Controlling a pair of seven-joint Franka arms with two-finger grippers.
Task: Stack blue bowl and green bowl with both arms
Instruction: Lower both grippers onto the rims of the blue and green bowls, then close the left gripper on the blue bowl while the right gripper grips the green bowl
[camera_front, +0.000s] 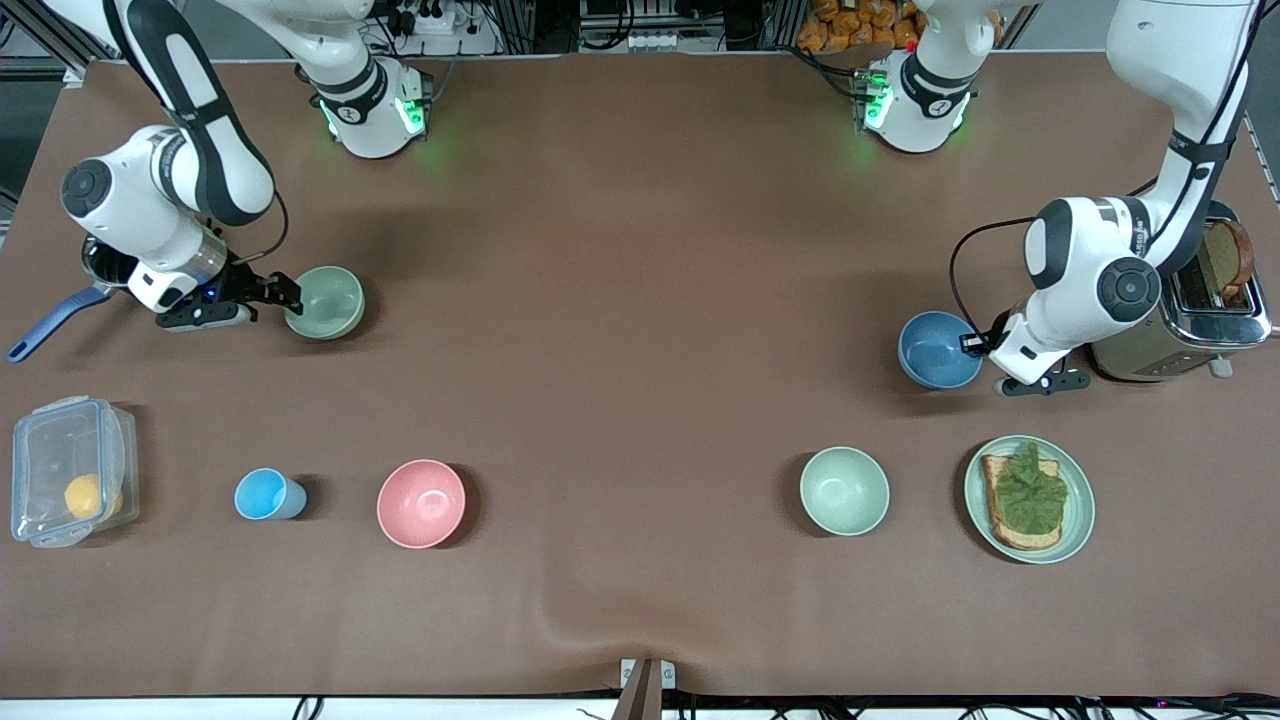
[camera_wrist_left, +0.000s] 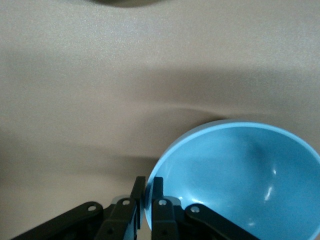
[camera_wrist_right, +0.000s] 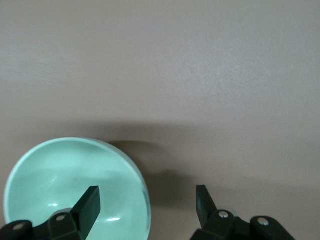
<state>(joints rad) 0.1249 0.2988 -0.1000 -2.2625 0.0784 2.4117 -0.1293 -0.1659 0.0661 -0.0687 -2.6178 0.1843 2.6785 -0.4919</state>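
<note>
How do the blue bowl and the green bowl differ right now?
The blue bowl sits at the left arm's end of the table; the green bowl at the right arm's end. The left gripper is shut on the blue bowl's rim; the right gripper straddles the green bowl's rim, open. Both are upright, empty, similar in size.

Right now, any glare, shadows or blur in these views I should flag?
Front view: even light, soft shadows beside the blue bowl and green bowl, green base LEDs glowing on the table. Left wrist view: small highlight inside the blue bowl, left gripper soft. Right wrist view: bowl's shadow on the cloth, right gripper reasonably sharp.
</note>
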